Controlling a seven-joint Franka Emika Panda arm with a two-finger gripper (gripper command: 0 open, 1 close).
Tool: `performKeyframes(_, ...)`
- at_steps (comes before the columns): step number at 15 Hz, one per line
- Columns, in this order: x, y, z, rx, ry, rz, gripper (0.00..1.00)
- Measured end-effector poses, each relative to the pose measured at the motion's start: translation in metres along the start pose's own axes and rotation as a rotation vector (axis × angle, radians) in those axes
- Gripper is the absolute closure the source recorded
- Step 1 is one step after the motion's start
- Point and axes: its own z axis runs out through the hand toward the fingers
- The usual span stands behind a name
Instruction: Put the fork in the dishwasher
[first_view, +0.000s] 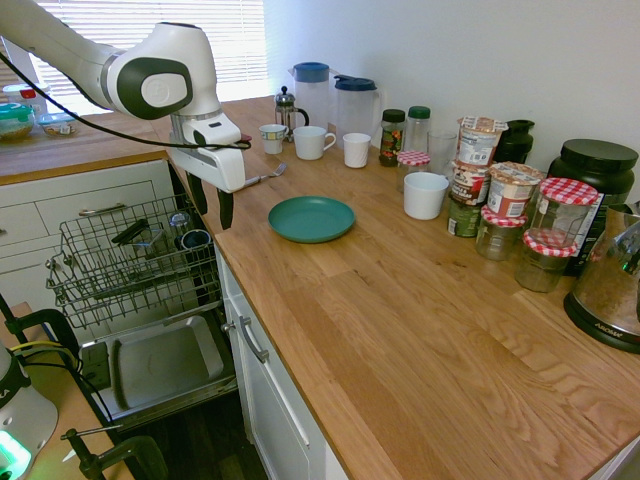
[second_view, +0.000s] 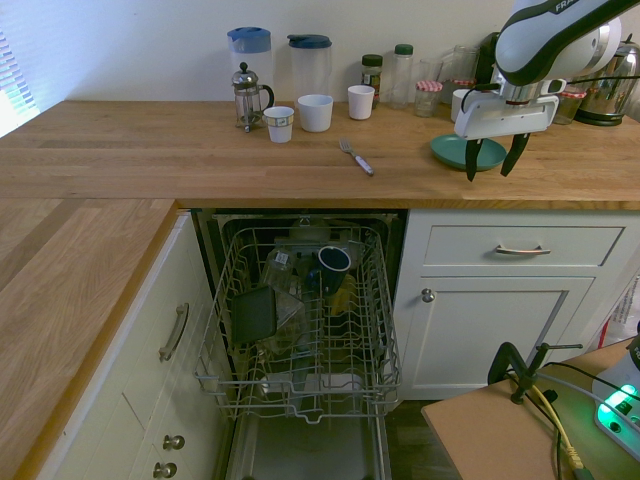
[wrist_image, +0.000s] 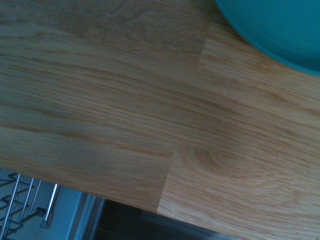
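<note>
The fork (second_view: 356, 158) lies flat on the wooden counter (first_view: 420, 300), near the white cups (second_view: 315, 112) and well apart from the green plate (first_view: 311, 218). Nothing is holding it. Below the counter the dishwasher (second_view: 300, 330) is open, its door down and its wire rack (first_view: 130, 260) pulled out with a few dishes inside. The gripper (second_view: 491, 157) hangs over the counter edge just beside the plate, pointing down. Its two dark fingers (second_view: 471, 158) are spread wide, with nothing between them.
</note>
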Motion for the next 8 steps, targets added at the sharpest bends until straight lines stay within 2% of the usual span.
performKeyframes(4, 0.002, -0.005, -0.006, 0.014, 0.015, -0.007, 0.0)
performKeyframes(8, -0.001, -0.051, -0.032, 0.057, 0.074, -0.078, 0.0)
